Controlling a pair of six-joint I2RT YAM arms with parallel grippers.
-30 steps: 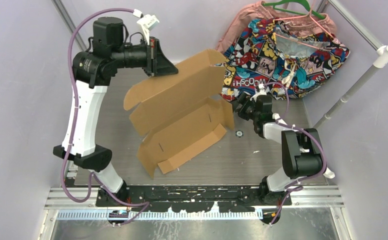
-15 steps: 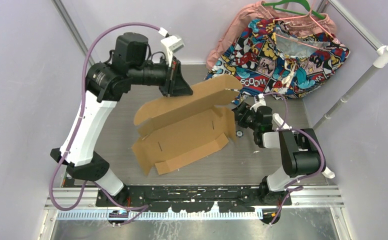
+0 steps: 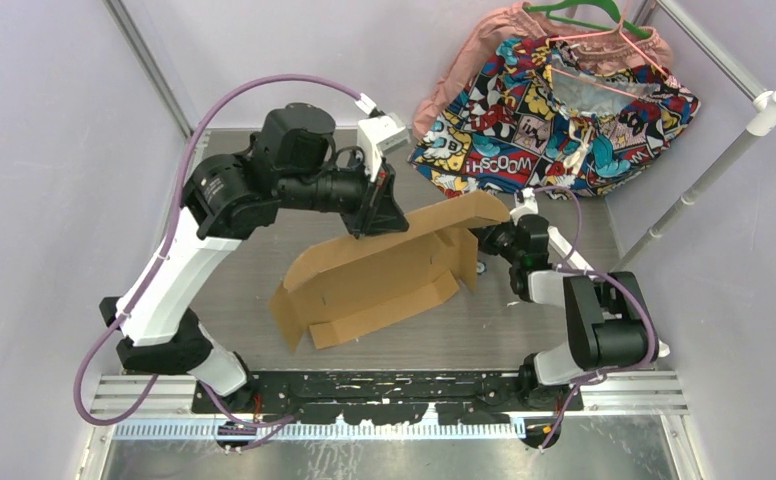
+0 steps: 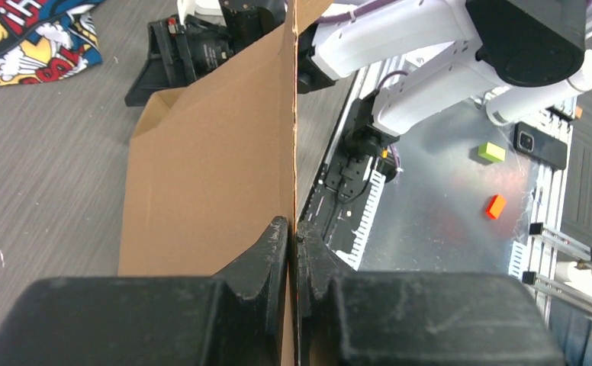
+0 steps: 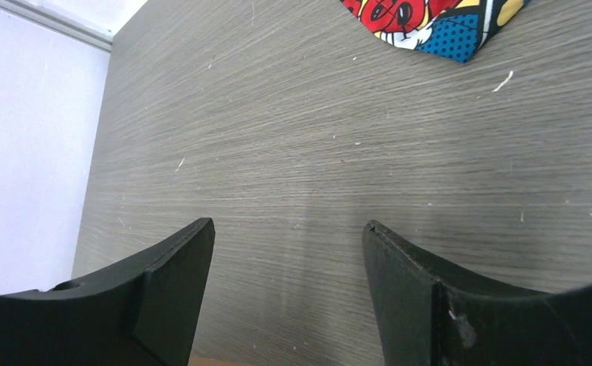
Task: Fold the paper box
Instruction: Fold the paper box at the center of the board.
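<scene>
The paper box [image 3: 379, 275] is a brown cardboard sheet with flaps, partly folded, resting on the grey table in the top view. Its long back panel [image 4: 217, 160] stands up on edge. My left gripper [image 3: 376, 222] is shut on the top edge of that panel; in the left wrist view both fingers [image 4: 266, 263] pinch the cardboard's thin edge. My right gripper [image 3: 486, 238] sits at the box's right end, under the raised panel's tip. In the right wrist view its jaws [image 5: 287, 229] stand open over bare table, nothing between them.
A colourful comic-print cloth [image 3: 564, 110] on a hanger lies at the back right, its corner showing in the right wrist view [image 5: 438, 23]. A white pole [image 3: 724, 170] leans at the right. Purple walls close in the sides.
My left arm has swung right and down with the panel, folding it lower over the box. The right gripper has narrowed slightly and barely moved.
</scene>
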